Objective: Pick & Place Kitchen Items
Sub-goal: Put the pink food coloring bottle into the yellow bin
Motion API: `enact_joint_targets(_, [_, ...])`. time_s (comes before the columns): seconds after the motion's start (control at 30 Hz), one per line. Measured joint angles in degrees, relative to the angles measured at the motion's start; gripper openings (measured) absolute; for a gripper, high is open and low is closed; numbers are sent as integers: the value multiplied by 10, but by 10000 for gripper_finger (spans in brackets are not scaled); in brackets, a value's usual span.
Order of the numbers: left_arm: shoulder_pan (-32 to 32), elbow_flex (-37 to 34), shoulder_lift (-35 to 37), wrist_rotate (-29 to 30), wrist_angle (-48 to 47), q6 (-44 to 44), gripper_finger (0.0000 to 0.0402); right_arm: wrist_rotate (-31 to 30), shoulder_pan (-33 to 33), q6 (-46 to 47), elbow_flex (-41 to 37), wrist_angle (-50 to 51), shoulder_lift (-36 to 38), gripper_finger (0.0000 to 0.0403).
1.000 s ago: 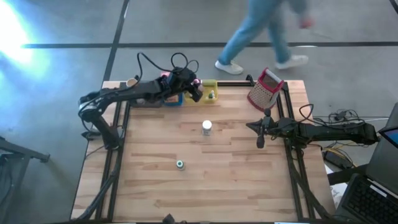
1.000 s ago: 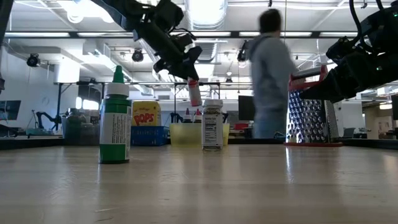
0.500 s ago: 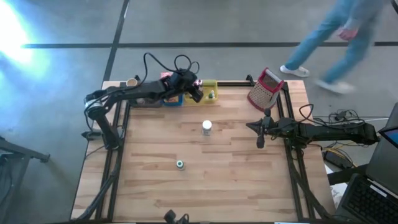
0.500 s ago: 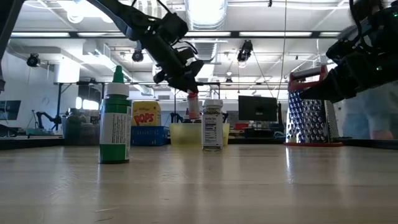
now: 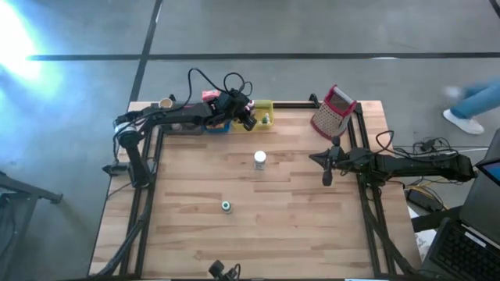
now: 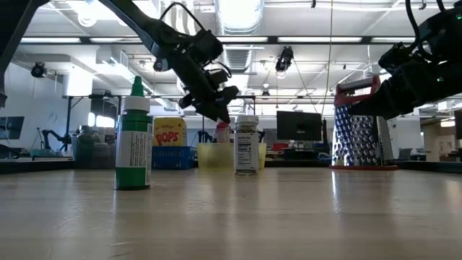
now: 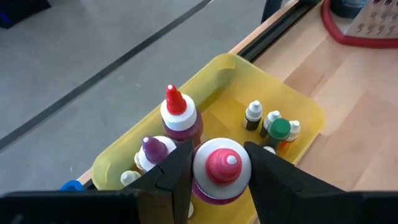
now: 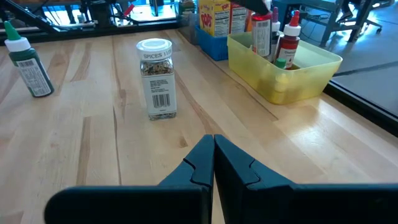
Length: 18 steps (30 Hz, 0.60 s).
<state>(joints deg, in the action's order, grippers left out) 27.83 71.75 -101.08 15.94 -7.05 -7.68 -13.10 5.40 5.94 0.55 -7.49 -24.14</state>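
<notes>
My left gripper (image 7: 219, 167) is shut on a small bottle with a pink cap (image 7: 222, 163) and holds it low over the yellow tray (image 7: 298, 99) at the table's far edge. Several small bottles stand in that tray. On the table stand a white-lidded spice jar (image 5: 260, 160) and a green bottle (image 5: 226, 206), each upright on its base. My right gripper (image 5: 319, 158) waits shut at the table's right edge, touching nothing. My left gripper pinches the bottle between its two fingers (image 7: 177, 169) at the shoulder just under the pink cap (image 7: 217, 190). The fingers come slanting down from the table's left. The bottle stays upright, cap up; its bottom is hidden by the cap and the fingers.
A metal grater with a red handle (image 5: 333, 112) stands at the far right. Left of the yellow tray is a blue tray (image 6: 172, 156) with a yellow box. Bare wood lies between the jar, the green bottle and the near edge.
My left gripper has sunk with the pink-capped bottle toward the yellow tray, tipping slightly further downward, still shut on it. A person behind the table has walked off to the right.
</notes>
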Motion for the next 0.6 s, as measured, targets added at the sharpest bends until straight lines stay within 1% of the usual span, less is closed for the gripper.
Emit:
enact_joint_targets(0.43, [2,-1,-31,0,0,-10,135,0,0,0,0,0,0,8])
enact_joint_targets(0.6, [4,-1,-36,-12,-3,-14,135,0,0,0,0,0,0,8])
